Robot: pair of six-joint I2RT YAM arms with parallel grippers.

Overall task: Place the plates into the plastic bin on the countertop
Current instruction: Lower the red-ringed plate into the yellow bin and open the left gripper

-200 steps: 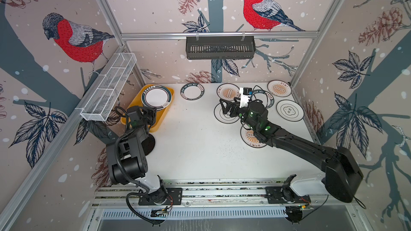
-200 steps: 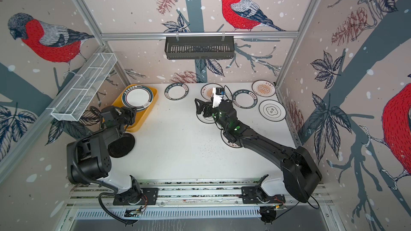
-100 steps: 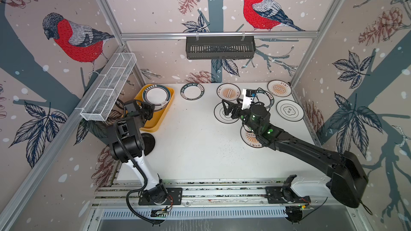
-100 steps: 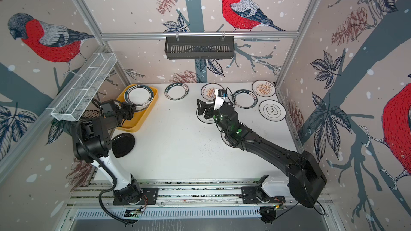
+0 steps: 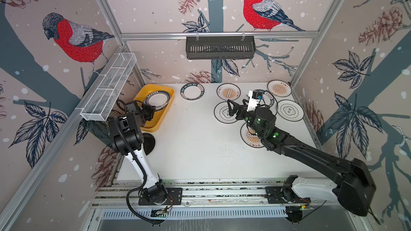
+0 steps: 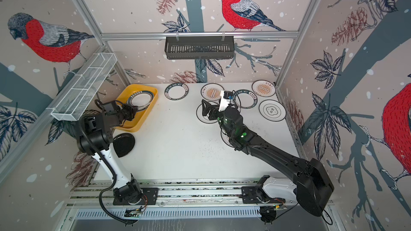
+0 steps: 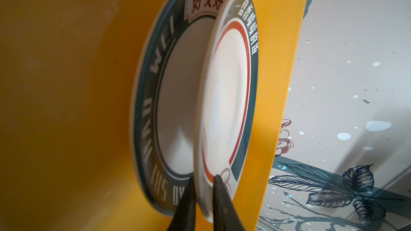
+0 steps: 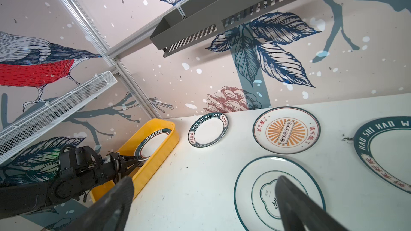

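Left wrist view: straddling the rim of a red-ringed plate (image 7: 224, 98) with the left gripper (image 7: 204, 181), one finger (image 7: 185, 207) close against each face; cannot tell whether pinching or slack. Held inside the yellow bin (image 7: 66, 85), far edge down on a second plate (image 7: 175, 98) lying flat on the bin floor, gripped edge raised off it. Probably gripped by the rim so as to lower it flat onto that one as a stack. Reads "好食好" in red on the flat plate's cartouche, with "WEI" and part of "SHI" in white on its dark band. White Chinese characters on the raised plate's band too slanted to read surely.

Top views: finds the bin at upper left of the countertop (image 5: 195, 152), reached into from the lower left. Counts several more plates loose across upper centre and right, plus a black plate (image 5: 148, 144) just below the bin, so most of the job judged undone.

Right wrist view: spread wide and empty with the right gripper (image 8: 204, 181), hovering over the emblem plate (image 8: 255, 185) at lower centre, pointing nearly level and drifting back to the right. Reads "HAO SHI HAO WEI" on the dark-ringed plate (image 8: 208, 130) beside the bin. Red Chinese characters flanking the orange centre of the sunburst plate (image 8: 287, 130).
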